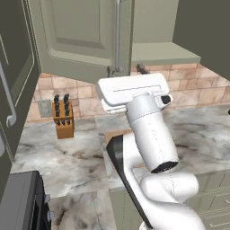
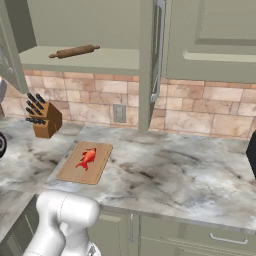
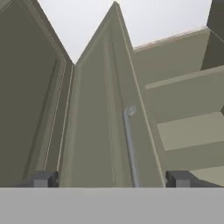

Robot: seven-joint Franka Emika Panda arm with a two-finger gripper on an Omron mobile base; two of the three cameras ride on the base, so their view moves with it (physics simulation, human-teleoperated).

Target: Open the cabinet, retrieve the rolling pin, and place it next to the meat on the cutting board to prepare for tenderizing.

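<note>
Sage-green cabinet stands with a door swung open, its steel handle between the gripper's spread, empty fingers. Rolling pin lies upper left on the shelf. Back straight off, then reach around the door edge, I'd say.

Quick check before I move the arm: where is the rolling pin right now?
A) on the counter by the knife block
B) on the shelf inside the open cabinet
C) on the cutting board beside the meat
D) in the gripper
B: the rolling pin lies on the pale shelf of the open cabinet, above the knife block.
</note>
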